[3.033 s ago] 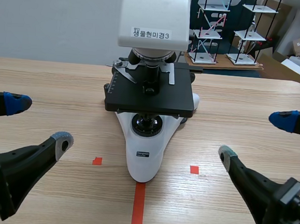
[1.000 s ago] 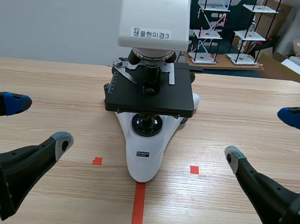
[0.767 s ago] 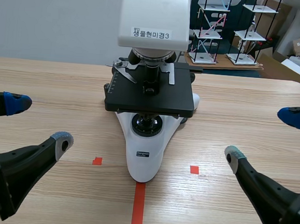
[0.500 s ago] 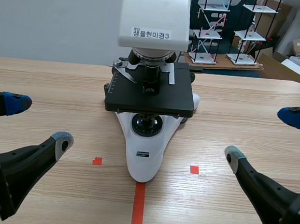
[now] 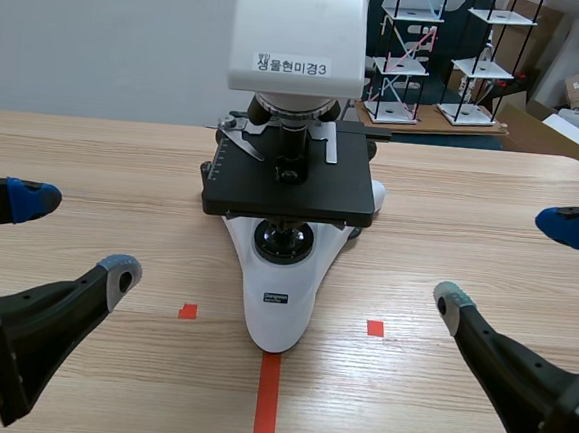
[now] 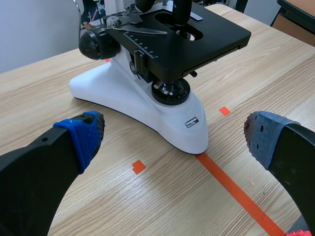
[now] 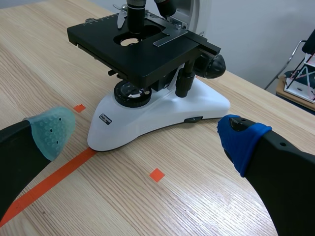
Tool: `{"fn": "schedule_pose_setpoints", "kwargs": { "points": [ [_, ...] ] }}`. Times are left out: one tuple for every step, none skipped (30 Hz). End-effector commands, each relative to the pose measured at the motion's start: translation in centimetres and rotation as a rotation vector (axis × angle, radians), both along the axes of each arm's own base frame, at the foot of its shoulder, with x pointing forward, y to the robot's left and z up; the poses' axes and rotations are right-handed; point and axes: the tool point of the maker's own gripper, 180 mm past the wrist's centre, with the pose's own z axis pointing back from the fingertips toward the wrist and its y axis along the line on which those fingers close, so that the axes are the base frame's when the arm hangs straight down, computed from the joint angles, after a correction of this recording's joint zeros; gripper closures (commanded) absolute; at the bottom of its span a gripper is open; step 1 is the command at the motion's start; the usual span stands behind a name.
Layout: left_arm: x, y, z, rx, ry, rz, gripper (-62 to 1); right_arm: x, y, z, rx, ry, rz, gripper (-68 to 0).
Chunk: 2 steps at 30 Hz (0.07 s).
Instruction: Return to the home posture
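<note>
Both arms sit low at the near edge of the desk (image 5: pixel 471 206), one on each side and roughly mirrored. The left gripper (image 5: pixel 75 232) has its fingers spread wide and nothing between them. The right gripper (image 5: pixel 511 264) is the same, wide apart and empty.

There is no object to pick here, since the task concerns the arms' own pose. The only thing to mind is the microscope (image 5: pixel 289 191). It stands ahead of both grippers in the gap between them: ahead and inward to the right of the left gripper, ahead and inward to the left of the right gripper. Its long axis runs straight away from the robot, with the white base (image 5: pixel 278 316) pointing back at the robot and lined up with the orange tape line (image 5: pixel 267 405). Neither gripper touches it, and both are well apart from the base and the black stage (image 6: pixel 197 34).

Neither arm looks clearly nearer in the scene view. In each wrist view the base tip lies ahead of the open fingers and between them, roughly centred in the left view but close to the left finger in the right view.

Judgement: the pose looks like home already, or very close to it, being symmetric, low and pulled in. Any remaining move should go back or outward, away from the microscope, so collision risk is low. The only hazard would be an inward swing toward the base.
</note>
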Motion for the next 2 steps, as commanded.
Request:
{"fn": "schedule_pose_setpoints", "kwargs": {
  "points": [
    [0.12, -0.06, 0.78, -0.018, -0.022, 0.002, -59.8, 0.06, 0.33, 1.05, 0.015, -0.029, 0.016, -64.2],
    [0.12, -0.06, 0.78, -0.018, -0.022, 0.002, -59.8, 0.06, 0.33, 1.05, 0.015, -0.029, 0.016, -64.2]
  ]
}}
